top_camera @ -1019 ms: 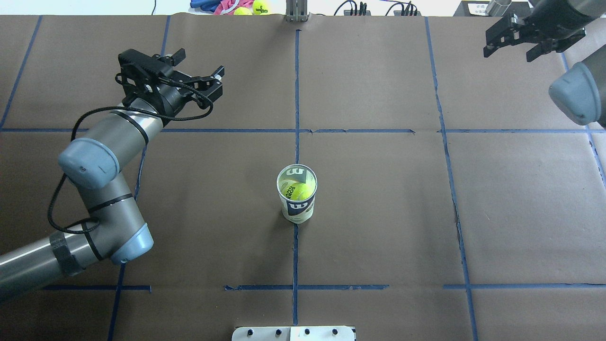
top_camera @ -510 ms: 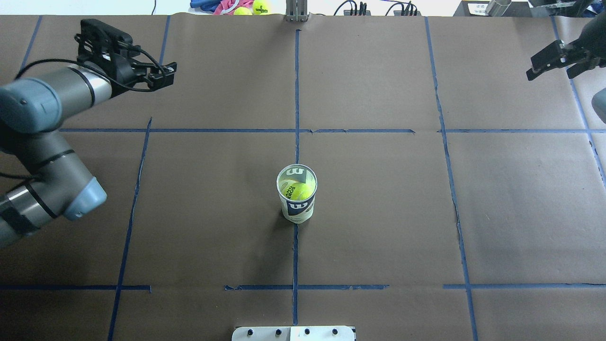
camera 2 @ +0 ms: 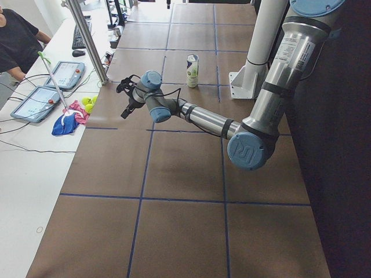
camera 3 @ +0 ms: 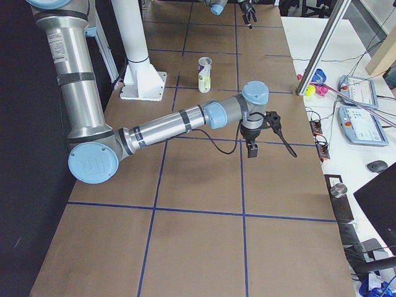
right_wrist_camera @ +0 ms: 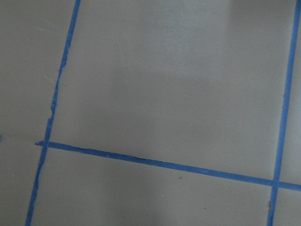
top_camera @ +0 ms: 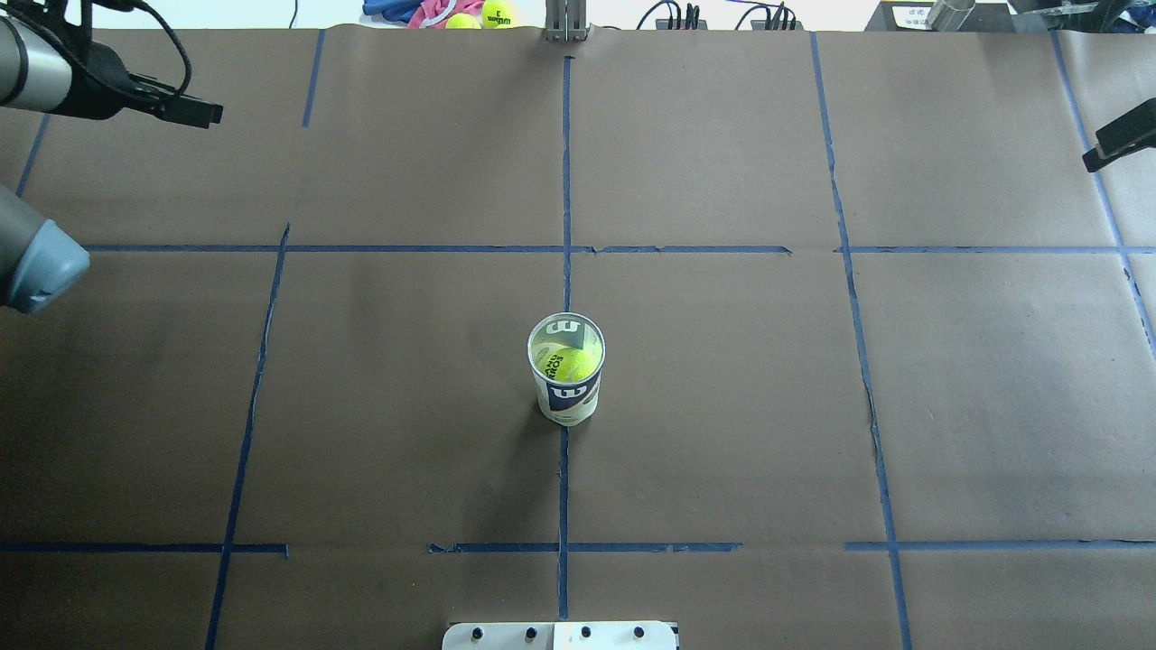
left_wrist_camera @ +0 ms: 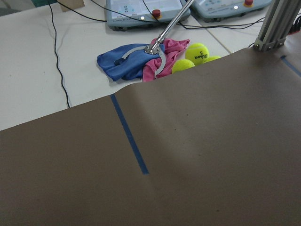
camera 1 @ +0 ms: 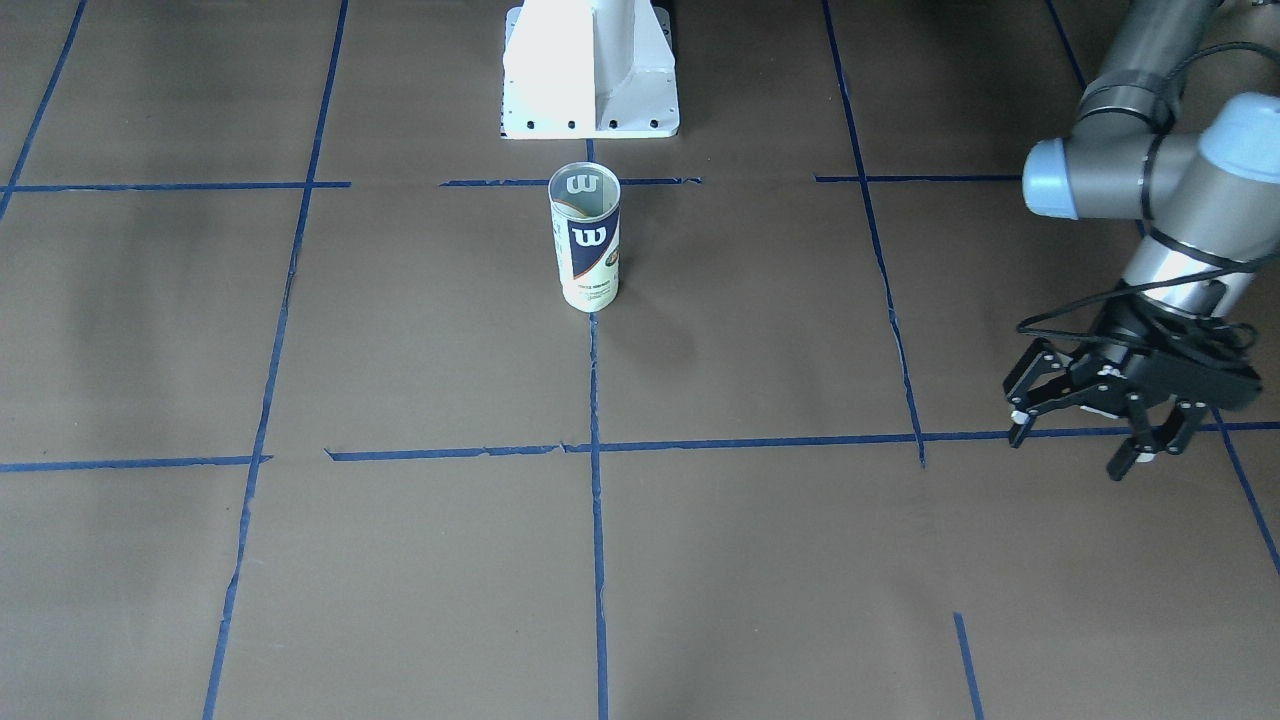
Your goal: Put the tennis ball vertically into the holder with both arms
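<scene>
Centrally on the table (top_camera: 722,433), the holder (top_camera: 566,384) stands upright on the blue tape line (top_camera: 564,487) that runs out from the white pedestal base (camera 1: 590,70). Its label carries a white "W" on a navy band; smaller print on the white lower section is too small to read. The holder's mouth is open, and the tennis ball (top_camera: 578,363) sits inside it, below the rim, with black lettering that cannot be read. The left gripper (camera 1: 1070,450) hangs above the table's far left corner, well apart from the holder, fingers spread and holding nothing. The right gripper (top_camera: 1120,144) reaches in at the table's right edge near the far corner; only one black finger shows overhead, but its fingers are open. Beyond the far edge, spare yellow balls (left_wrist_camera: 198,52) lie beside blue and pink cloths (left_wrist_camera: 131,63); one ball bears upside-down black "Wilson" lettering.
</scene>
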Available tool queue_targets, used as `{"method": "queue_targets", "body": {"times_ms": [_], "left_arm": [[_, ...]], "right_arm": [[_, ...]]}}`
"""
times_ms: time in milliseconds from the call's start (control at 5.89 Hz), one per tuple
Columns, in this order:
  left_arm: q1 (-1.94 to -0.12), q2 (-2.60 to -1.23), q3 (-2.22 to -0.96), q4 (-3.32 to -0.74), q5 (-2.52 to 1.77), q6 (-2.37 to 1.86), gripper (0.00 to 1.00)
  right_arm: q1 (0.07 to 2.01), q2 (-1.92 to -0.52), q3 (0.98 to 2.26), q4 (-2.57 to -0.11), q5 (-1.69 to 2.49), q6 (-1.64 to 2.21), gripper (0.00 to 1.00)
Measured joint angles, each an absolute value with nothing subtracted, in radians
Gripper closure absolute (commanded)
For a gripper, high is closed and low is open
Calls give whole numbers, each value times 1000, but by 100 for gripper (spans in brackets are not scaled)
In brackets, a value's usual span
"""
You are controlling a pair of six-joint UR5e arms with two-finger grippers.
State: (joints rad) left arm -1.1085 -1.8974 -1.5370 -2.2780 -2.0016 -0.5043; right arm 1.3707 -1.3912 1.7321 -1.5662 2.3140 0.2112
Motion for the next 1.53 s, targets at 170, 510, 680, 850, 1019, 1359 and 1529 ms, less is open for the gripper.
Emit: {"method": "queue_targets", "body": {"times_ms": [170,510,680,850,1019,1359,1529], "left_arm": [[-1154,-1873,-1541,-2193,-2033,-403,0],[-1280,-1808,-1548,-2007,-2169,-266,0],[-1353,-1766,-1548,-1949,-2271,-186,0],[-1410,-1733,-1545,-1898,-2326,-123,0],[-1464,-1708,-1544,-1827,-2346,-99,0],[-1584,-1662,-1553,-1665,-2376,-65,0],[-1610,-1636,-1551,-1581,-2384,7,0]], "right_arm": [[1398,-1405,1702,-1567,2315,143,0],[1426,-1435,1659,-1567,2322,83,0],[1438,-1452,1648,-1567,2323,79,0],[1457,-1461,1632,-1566,2324,72,0],[1473,-1464,1616,-1567,2326,63,0],[1482,-1484,1603,-1569,2336,29,0],[1486,-1494,1598,-1572,2343,16,0]]}}
